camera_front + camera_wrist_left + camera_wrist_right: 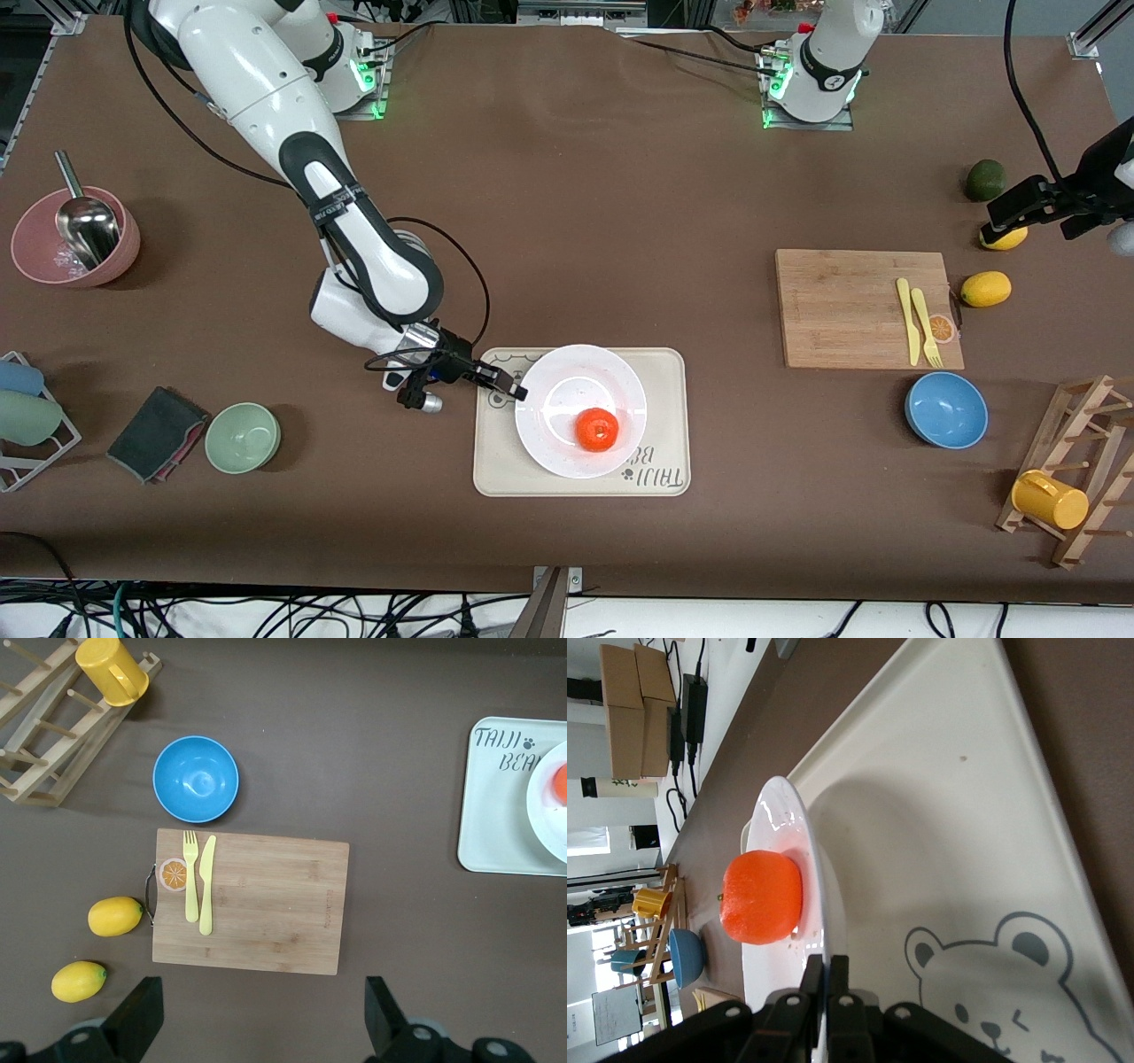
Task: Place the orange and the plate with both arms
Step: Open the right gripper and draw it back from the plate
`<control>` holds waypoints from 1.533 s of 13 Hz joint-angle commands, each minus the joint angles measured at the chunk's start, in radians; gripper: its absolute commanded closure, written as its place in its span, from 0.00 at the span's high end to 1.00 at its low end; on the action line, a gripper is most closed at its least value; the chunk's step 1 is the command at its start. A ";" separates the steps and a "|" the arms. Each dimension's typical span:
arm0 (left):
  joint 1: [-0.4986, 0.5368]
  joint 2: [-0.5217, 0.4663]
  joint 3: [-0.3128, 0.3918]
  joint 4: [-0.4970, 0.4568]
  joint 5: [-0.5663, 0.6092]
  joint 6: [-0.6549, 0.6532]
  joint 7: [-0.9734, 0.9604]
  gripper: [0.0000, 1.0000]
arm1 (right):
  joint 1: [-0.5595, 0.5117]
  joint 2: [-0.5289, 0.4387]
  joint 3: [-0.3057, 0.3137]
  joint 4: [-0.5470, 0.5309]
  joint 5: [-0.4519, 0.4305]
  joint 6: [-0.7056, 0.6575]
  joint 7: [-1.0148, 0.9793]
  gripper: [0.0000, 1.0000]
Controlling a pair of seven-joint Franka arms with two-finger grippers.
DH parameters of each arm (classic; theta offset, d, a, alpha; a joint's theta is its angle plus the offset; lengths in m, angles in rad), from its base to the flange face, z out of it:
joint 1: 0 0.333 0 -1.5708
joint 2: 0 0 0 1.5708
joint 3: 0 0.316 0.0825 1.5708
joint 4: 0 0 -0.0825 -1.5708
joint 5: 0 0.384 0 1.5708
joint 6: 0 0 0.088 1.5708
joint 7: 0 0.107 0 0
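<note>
The white plate (567, 377) lies over the cream bear-print tray (669, 372), with the orange (598, 430) on it, on the part nearer to the front camera. My right gripper (509, 385) is shut on the plate's rim at the edge toward the right arm's end of the table. In the right wrist view its jaws (828, 970) pinch the rim of the plate (780, 815), the orange (762, 896) sits just past them, and the tray (939, 842) lies under the plate. My left gripper (1019, 206) is open and empty, high over a lemon; the left wrist view also shows it (263, 1028) open.
A wooden cutting board (864, 306) holds a yellow fork and knife (917, 319). Beside it are two lemons (986, 288), a dark green fruit (984, 180), a blue bowl (946, 409) and a rack with a yellow cup (1050, 499). A green bowl (243, 436), a dark cloth (158, 432) and a pink bowl (75, 237) are at the right arm's end.
</note>
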 commanded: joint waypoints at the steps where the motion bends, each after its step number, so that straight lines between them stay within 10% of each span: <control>1: -0.001 0.013 -0.001 0.027 0.029 -0.004 0.006 1.00 | 0.004 0.080 0.003 0.097 -0.016 0.004 -0.008 0.00; 5: -0.001 0.013 -0.001 0.027 0.027 -0.004 0.006 1.00 | 0.002 0.090 0.003 0.102 -0.014 0.004 -0.008 0.00; 6: -0.001 0.013 0.001 0.027 0.027 -0.004 0.006 1.00 | 0.002 0.090 0.003 0.101 -0.011 0.004 -0.006 0.17; 8: -0.002 0.013 -0.001 0.027 0.027 -0.004 0.006 1.00 | 0.005 0.087 0.003 0.101 -0.017 0.004 -0.023 1.00; 17: 0.001 0.021 -0.001 0.027 0.027 -0.003 0.006 1.00 | -0.051 -0.016 -0.012 0.081 -0.114 -0.039 -0.054 1.00; 20: 0.002 0.021 -0.001 0.027 0.027 -0.002 0.006 1.00 | -0.053 -0.152 -0.131 -0.066 -0.163 -0.212 -0.058 1.00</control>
